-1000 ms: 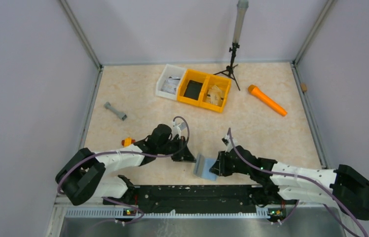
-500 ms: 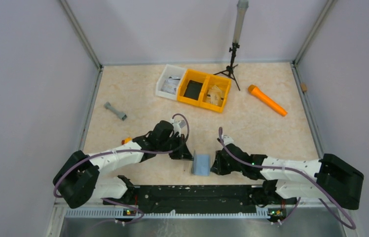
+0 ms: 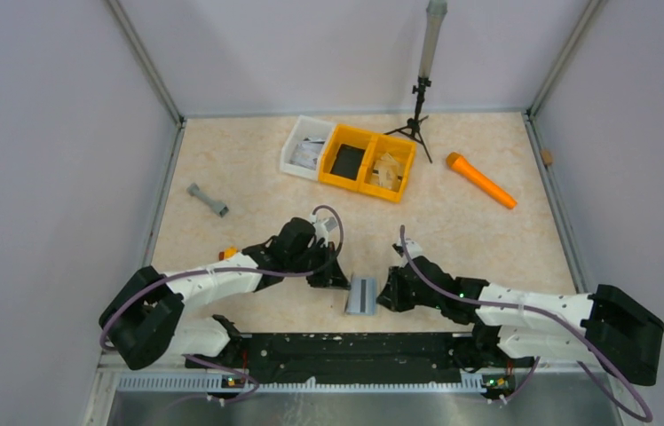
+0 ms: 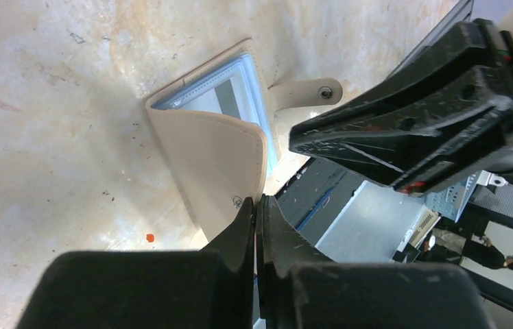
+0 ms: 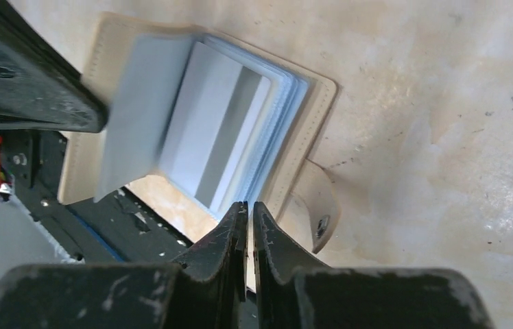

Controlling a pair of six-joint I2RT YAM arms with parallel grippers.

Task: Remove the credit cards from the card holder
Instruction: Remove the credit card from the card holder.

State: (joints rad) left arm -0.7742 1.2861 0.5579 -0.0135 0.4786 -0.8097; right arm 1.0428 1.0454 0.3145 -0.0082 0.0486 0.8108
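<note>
at the near edge of the bench (image 3: 249,177) the holder (image 3: 363,295) lies open, left fingers (image 4: 236,233) shut on its flap, right fingers (image 5: 223,240) nearly closed but empty over the cards' edge; none is out yet.

Tan card holder (image 3: 363,295) gapes open, blue-grey inside showing.

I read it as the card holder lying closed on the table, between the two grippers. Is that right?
Not closed. The card holder is open: the right wrist view shows its pages spread and a card with a grey stripe showing inside. The rest stands: it lies on the table, between the left gripper and the right gripper.
</note>
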